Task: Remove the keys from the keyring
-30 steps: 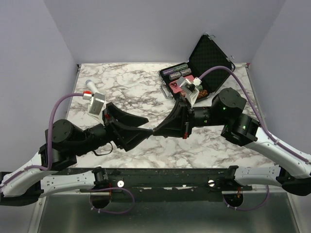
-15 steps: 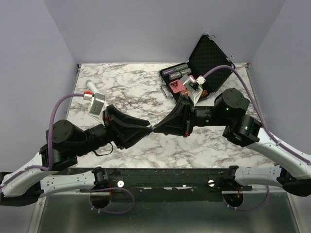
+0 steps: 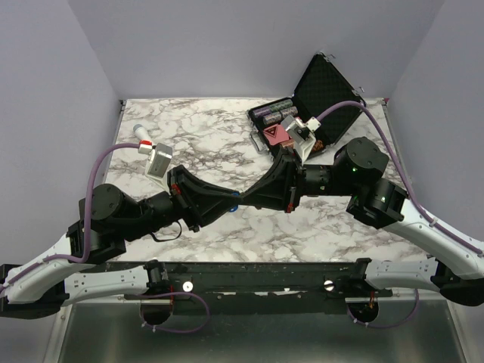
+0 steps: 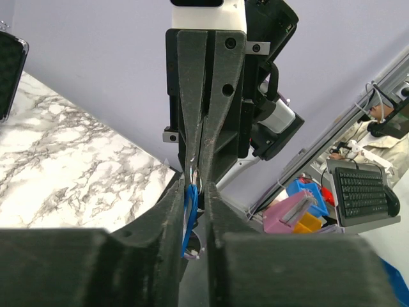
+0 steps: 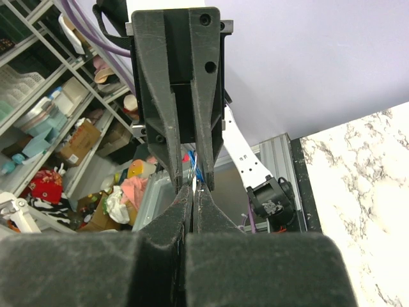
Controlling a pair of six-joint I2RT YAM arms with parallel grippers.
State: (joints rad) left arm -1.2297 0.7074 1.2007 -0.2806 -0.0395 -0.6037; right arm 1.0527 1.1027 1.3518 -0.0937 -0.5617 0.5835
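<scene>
Both grippers meet tip to tip above the middle of the marble table (image 3: 204, 128). My left gripper (image 3: 233, 199) has its jaws drawn close around the bright-blue tag of the keyring (image 4: 190, 211), which lies against one finger; its thin metal ring (image 4: 197, 176) shows just past the tips. My right gripper (image 3: 245, 198) is shut, pinching a thin silvery sliver, the key (image 5: 193, 185), at its tips. In the right wrist view the blue tag (image 5: 200, 171) sits between the left fingers (image 5: 165, 128). A blue speck (image 3: 237, 198) marks the tag from above.
An open black case (image 3: 327, 85) stands at the back right, holding dark cylinders (image 3: 276, 111) and a pink block (image 3: 273, 136). A white microphone (image 3: 140, 133) lies at the back left. The right wrist camera (image 3: 302, 134) overhangs the case.
My left gripper's jaws have gone from spread to close together and pushed right onto the tag. My right gripper rose slightly and has kept its pinch.
</scene>
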